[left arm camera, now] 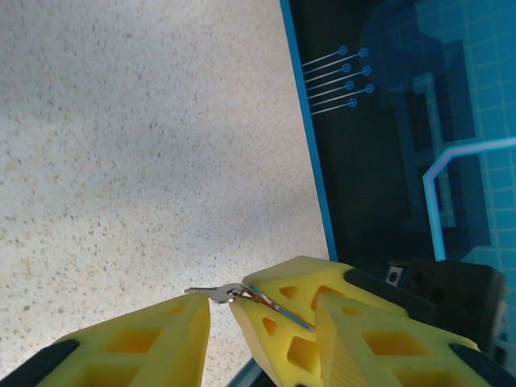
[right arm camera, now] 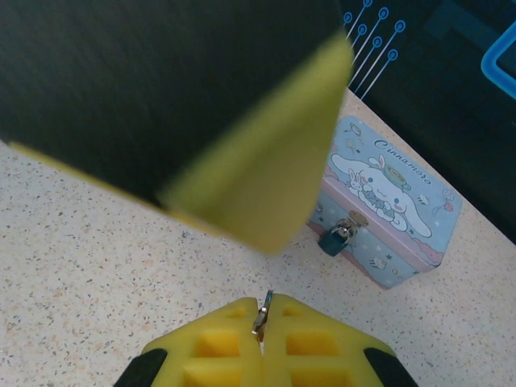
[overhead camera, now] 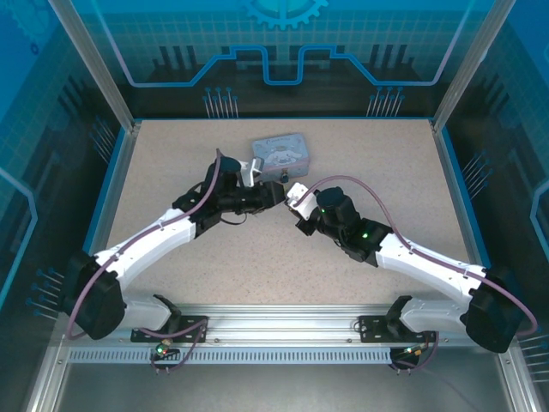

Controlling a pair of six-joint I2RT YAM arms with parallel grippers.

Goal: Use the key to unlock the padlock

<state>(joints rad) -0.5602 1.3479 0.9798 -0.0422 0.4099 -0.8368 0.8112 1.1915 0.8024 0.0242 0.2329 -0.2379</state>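
Two arms meet mid-table [overhead camera: 163,172], tips almost touching just near of the blue tin [right arm camera: 395,201]. The right gripper [right arm camera: 260,321] is clenched flat on the key [right arm camera: 262,310]; a short bit of thin grey metal sticks up out of the seam between its yellow pads [right arm camera: 218,343]. In the left wrist view the same key [left arm camera: 211,293] pokes out leftward from that clenched tip, a thin wire loop trailing back along the yellow. The left gripper [left arm camera: 260,305] is not clamped: its fingers [left arm camera: 137,347] stand partly apart on either side of the key and the right gripper's tip, with a visible gap on the left side. Whether the key's end touches the left finger, cannot tell. In the right wrist view one left finger [right arm camera: 266,185] looms large and blurred, dark on top, yellow underneath, above the key. The padlock [right arm camera: 334,239] hangs at the tin's near side from the latch, small and dark bluish, shackle up. It sits beyond the key and to the right, apart from both grippers. The tin lies flat on the table, cartoon lid up, at the far centre.
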